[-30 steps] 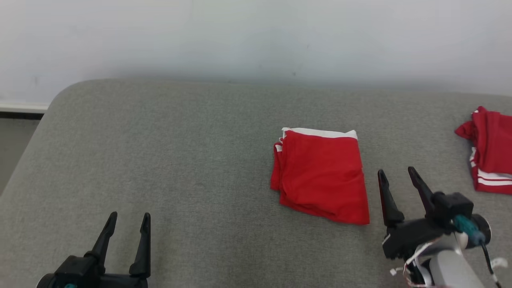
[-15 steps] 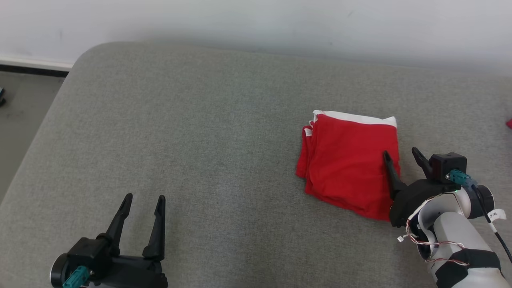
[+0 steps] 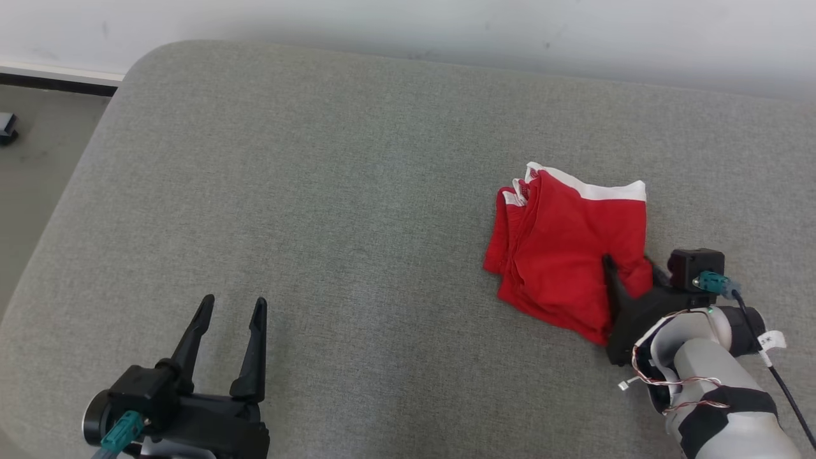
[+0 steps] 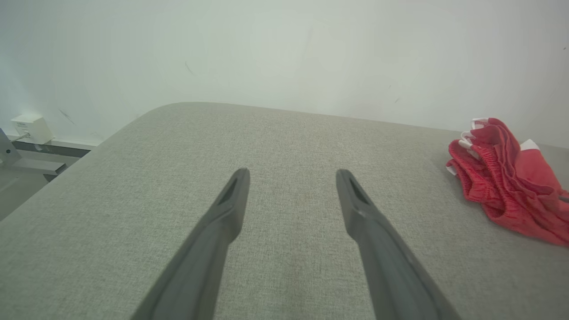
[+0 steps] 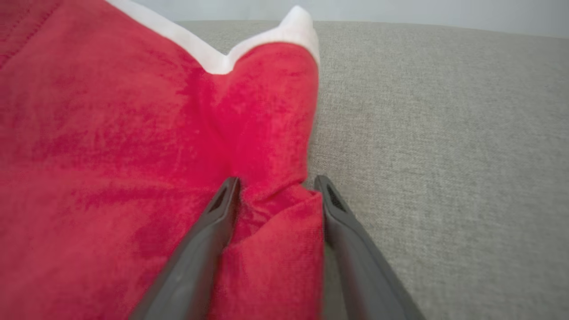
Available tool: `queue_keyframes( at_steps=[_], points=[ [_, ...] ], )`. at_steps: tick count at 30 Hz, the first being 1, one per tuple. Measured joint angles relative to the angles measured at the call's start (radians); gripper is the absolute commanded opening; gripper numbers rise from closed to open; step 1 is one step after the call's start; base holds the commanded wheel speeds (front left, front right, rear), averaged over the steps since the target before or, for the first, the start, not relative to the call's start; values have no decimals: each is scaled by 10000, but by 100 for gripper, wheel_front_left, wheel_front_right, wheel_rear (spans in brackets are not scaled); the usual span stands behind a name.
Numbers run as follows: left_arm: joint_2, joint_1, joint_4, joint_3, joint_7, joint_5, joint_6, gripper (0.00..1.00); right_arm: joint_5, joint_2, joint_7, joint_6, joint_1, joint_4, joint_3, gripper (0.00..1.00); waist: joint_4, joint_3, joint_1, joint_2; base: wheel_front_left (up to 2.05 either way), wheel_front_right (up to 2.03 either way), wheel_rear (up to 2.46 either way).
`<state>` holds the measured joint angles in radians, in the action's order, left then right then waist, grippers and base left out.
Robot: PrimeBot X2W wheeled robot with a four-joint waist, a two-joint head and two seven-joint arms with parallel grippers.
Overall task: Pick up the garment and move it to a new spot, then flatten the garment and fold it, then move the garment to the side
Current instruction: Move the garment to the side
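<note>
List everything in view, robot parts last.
garment: 1, red with white trim, folded and rumpled, on the right part of the padded surface
padded surface: 1, grey, against the wall
wall: 1, white, behind the surface
floor: grey, left of the surface
box: 1, white, at the wall's foot on the left
dark object: 1, on the floor at the head view's left edge, cut off and too small to identify
left gripper: 1, black, open, holding nothing, at the near left of the surface
right gripper: 1, black, fingers apart on either side of a bunched fold at the garment's near right edge
</note>
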<state>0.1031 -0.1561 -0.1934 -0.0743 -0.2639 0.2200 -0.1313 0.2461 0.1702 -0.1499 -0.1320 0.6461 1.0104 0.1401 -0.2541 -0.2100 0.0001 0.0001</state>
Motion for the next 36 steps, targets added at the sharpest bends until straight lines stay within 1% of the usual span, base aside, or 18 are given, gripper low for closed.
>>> queue_keyframes(
  at_steps=[2, 4, 11, 16, 21, 25, 27, 30, 33, 36],
  points=[
    [8, 2, 21, 98, 0, 0, 2, 100, 104, -67, -194, 0, 162, 153, 330, 0, 105, -9, 0, 0, 0, 0, 0],
    [12, 6, 29, 109, 0, 0, 0, 100, 178, 12, -282, 0, 281, 245, 537, 0, 201, 6, 0, 1, 0, 0, 0],
    [27, -20, 207, 38, 0, 15, 2, 100, 215, 610, -221, 0, 1078, 176, 1549, 0, 710, -59, 0, 0, 0, 0, 0],
    [155, -277, 462, -59, 0, 79, 0, 100, 435, 1275, 196, 0, 1753, -280, 2301, 0, 1117, -409, 0, 0, 0, 0, 0],
    [462, -661, 840, -255, -2, 178, 0, 100, 721, 2192, 660, 0, 2383, -1028, 2763, 0, 1508, -1036, 1, 1, 0, 0, 0],
    [803, -851, 1185, -313, -2, 263, 0, 100, 1066, 2964, 970, 0, 2692, -1781, 2717, 0, 1872, -1621, 2, 1, 0, 0, 0],
    [945, -911, 1363, -295, 0, 274, 0, 100, 1210, 3365, 1085, 0, 2829, -2144, 2504, 0, 2074, -1913, 2, 1, 0, 0, 0],
    [1197, -923, 1582, -272, 0, 291, 0, 100, 1394, 3787, 1312, 0, 2915, -2679, 2186, 0, 2451, -2303, 1, 1, 0, 0, 0],
    [1415, -894, 1787, -288, 0, 313, 0, 100, 1453, 4330, 1695, 0, 2900, -3229, 1944, 0, 2849, -2668, 0, 1, 0, 0, 0],
    [1559, -843, 2027, -138, 0, 341, 0, 100, 1592, 4836, 2040, 0, 2831, -3816, 1463, 0, 3209, -3031, 1, 1, 0, 0, 0]
  ],
)
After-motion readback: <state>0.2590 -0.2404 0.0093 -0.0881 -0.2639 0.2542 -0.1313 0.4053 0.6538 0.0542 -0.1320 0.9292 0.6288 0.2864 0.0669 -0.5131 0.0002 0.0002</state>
